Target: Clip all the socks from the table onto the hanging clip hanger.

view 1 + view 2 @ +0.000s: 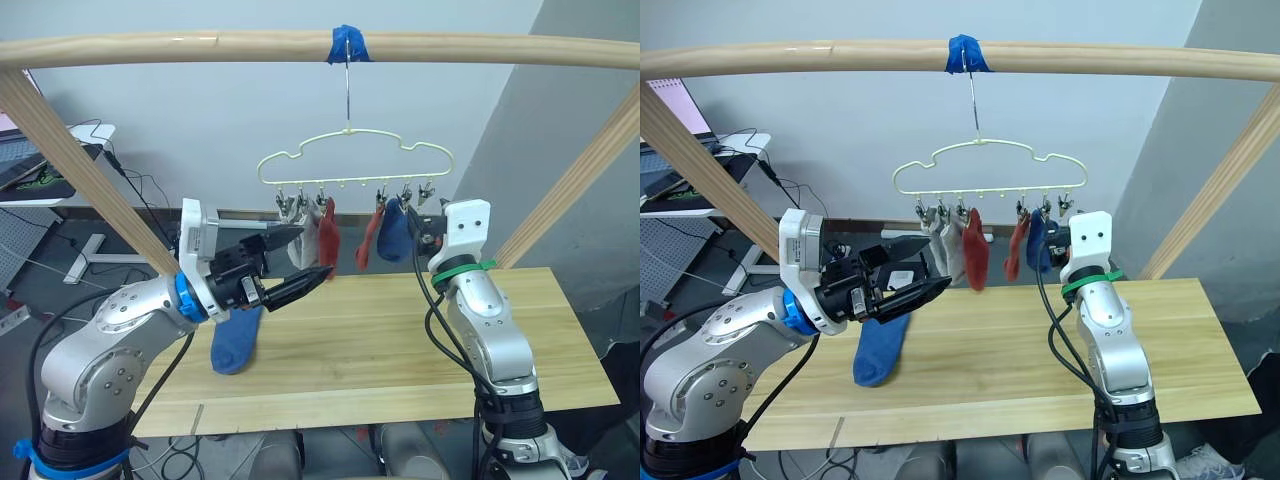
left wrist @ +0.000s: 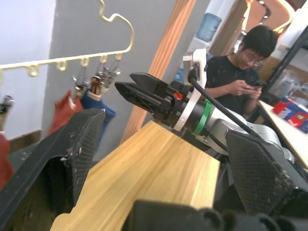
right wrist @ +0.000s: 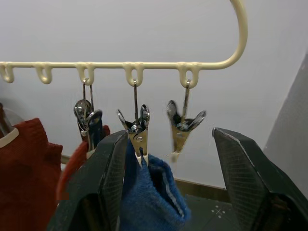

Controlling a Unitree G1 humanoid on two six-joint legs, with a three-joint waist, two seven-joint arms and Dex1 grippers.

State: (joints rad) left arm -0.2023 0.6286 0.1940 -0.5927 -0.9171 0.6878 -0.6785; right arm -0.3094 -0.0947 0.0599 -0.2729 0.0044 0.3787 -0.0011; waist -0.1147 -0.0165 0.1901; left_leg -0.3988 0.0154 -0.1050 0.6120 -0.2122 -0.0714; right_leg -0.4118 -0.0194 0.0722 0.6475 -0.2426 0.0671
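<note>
The pale yellow clip hanger (image 1: 350,155) hangs by its hook from the top pole. Light grey sock knit (image 1: 308,235), two rust red socks (image 1: 329,240) (image 1: 369,243) and a blue sock (image 1: 394,235) hang from its clips. Another blue sock (image 1: 238,338) lies on the table (image 1: 450,340), toward its left end. My left gripper (image 1: 305,255) is open and empty, raised just left of the grey and red socks. My right gripper (image 3: 171,137) is open just right of the hung blue sock (image 3: 149,192). One end clip (image 3: 184,126) is empty.
A round wooden pole frame (image 1: 200,45) spans the scene, with slanted poles (image 1: 80,170) at both sides. Blue tape (image 1: 348,44) holds the hook. A person (image 2: 240,62) sits beyond the table's right end. Desks and cables stand at the back left.
</note>
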